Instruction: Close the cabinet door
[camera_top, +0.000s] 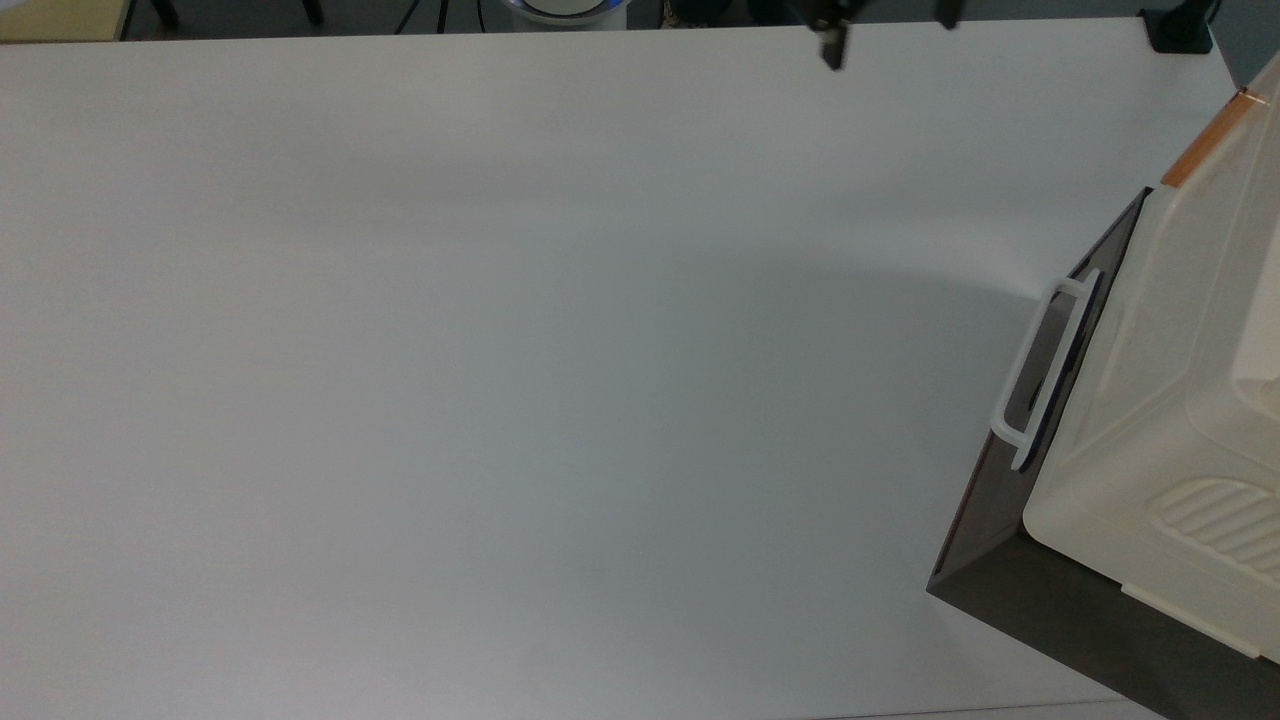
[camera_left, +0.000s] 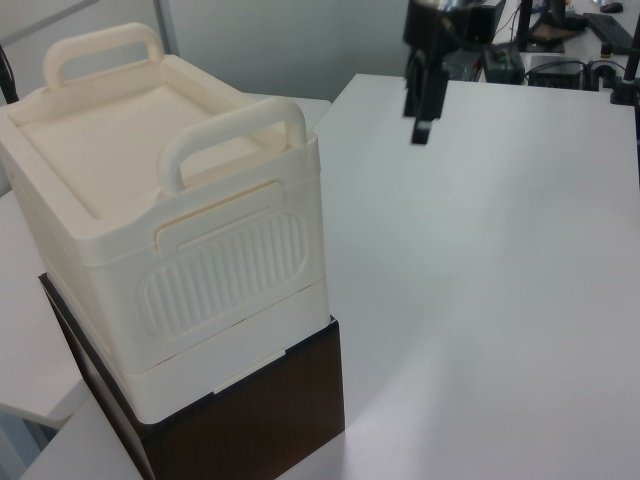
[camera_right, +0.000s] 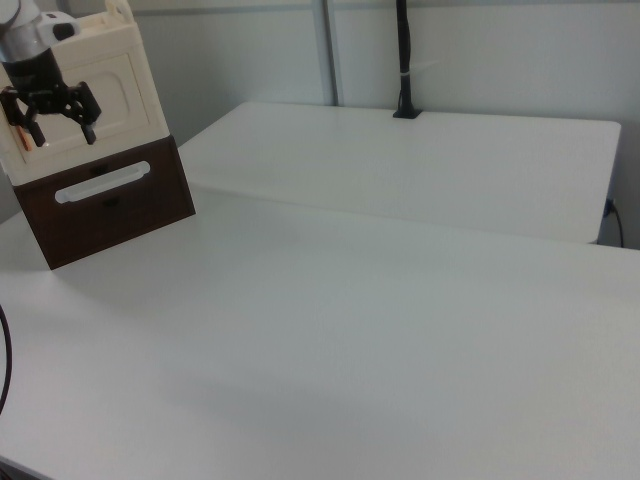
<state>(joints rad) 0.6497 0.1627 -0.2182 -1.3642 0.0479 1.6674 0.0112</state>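
Observation:
The cream cabinet (camera_left: 170, 230) stands on a dark base at the top view's right edge, where it appears as the cabinet (camera_top: 1170, 400). In the right view, the cabinet door (camera_right: 115, 85) with its recessed moulding lies flush with the cabinet front. Its orange-brown handle (camera_top: 1208, 142) runs along the cabinet's far corner. My gripper (camera_top: 888, 38) hangs open and holds nothing, well to the top view's left of the handle near the table's far edge. The gripper (camera_left: 418, 112) is apart from the cabinet in the left view. In the right view the gripper (camera_right: 58, 132) overlaps the door's left part.
Below the door, the dark grey-brown panel (camera_right: 120, 205) carries a white loop handle (camera_top: 1040, 380). The white table (camera_top: 500, 350) spreads wide toward the top view's left. A black post (camera_right: 403, 60) rises at the far table edge in the right view.

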